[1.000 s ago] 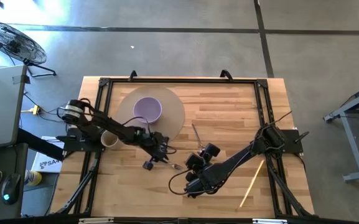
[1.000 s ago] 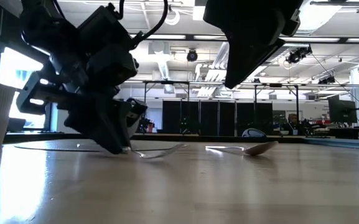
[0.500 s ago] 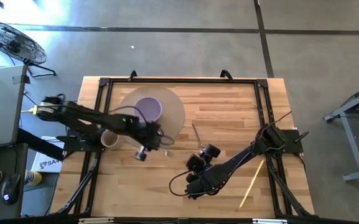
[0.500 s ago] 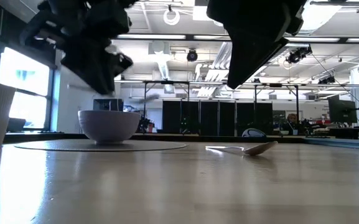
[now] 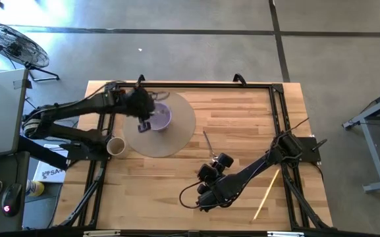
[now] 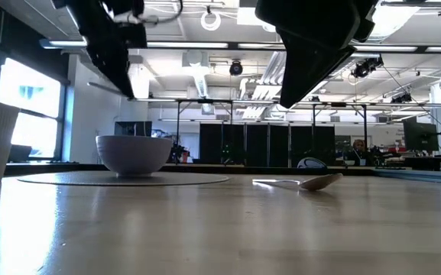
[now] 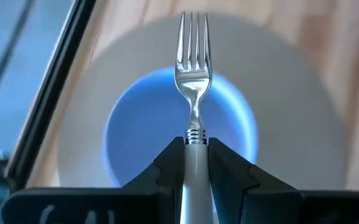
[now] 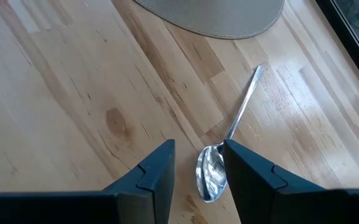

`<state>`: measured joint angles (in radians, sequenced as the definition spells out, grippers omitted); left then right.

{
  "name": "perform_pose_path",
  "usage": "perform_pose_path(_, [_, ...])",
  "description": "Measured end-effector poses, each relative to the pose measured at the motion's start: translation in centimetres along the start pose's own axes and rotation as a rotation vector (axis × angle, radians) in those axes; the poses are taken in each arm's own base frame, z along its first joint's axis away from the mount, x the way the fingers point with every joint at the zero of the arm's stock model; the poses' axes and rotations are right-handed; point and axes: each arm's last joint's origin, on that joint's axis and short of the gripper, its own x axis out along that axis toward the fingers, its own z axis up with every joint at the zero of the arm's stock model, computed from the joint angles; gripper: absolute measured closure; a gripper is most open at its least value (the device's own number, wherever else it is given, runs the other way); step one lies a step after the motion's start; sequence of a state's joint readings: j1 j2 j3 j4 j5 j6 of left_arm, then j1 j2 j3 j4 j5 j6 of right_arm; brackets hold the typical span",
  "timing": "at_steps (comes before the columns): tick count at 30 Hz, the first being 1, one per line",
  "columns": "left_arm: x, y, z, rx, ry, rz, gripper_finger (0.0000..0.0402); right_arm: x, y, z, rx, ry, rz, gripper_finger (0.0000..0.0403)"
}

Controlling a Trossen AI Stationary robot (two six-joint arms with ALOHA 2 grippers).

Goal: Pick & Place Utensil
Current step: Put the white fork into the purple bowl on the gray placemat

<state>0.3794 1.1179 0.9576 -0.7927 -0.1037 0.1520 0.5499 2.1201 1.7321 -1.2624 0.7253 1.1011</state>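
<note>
My left gripper (image 5: 145, 122) is shut on a fork with a white handle and silver tines (image 7: 193, 43), held high over the lavender bowl (image 5: 161, 117), which stands on the round grey placemat (image 5: 176, 135). In the low view the fork (image 6: 107, 88) is well above the bowl (image 6: 134, 155). A silver spoon (image 8: 229, 134) lies flat on the wood right of the placemat. My right gripper (image 8: 198, 146) is open and hovers above the spoon's bowl end, clear of it. My left gripper pinches the fork's white handle (image 7: 195, 158) between its two fingers, just behind the ringed neck. The fingers lie along the fork, so the tines stick out ahead of them. The fork is lifted clear, above the bowl.
A paper cup (image 5: 116, 146) stands left of the placemat. A thin wooden stick (image 5: 267, 192) lies near the table's right edge. A black frame (image 5: 190, 85) runs around the tabletop. Bare wood lies toward the near edge.
My left gripper has lifted the fork off the table near its middle and carried it up and toward the far left, to a spot above the bowl, turning as it went. The spoon has stayed where it was.
</note>
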Motion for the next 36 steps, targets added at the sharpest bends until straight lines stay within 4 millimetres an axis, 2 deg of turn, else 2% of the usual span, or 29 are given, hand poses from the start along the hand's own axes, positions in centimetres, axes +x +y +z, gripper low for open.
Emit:
perform_pose_path(4, [2.4,2.1,-0.4,-0.082,0.094,-0.019,0.0346,0.0,0.0,0.0,0.0,0.001,0.001,0.0274])
perform_pose_path(8, [4.7,3.1,-0.8,-0.047,0.223,-0.03,0.0346,0.0,0.0,0.0,-0.001,0.002,0.001,0.0274])
perform_pose_path(11, [5.3,3.2,-0.7,-0.011,0.31,-0.06,0.0346,0.0,0.0,0.0,-0.002,0.0,0.001,0.0274])
perform_pose_path(17, [6.3,3.1,-0.2,0.03,0.282,-0.124,0.0346,0.0,0.0,0.0,-0.004,0.0,0.0,0.0274])
perform_pose_path(29, [8.6,3.0,-0.5,0.023,0.358,-0.136,0.0345,-0.1,0.1,0.0,-0.001,-0.002,0.003,0.0274])
perform_pose_path(36, [8.7,3.0,-0.5,0.021,0.358,-0.135,0.0333,-0.1,0.3,0.1,0.017,-0.007,0.024,0.0274])
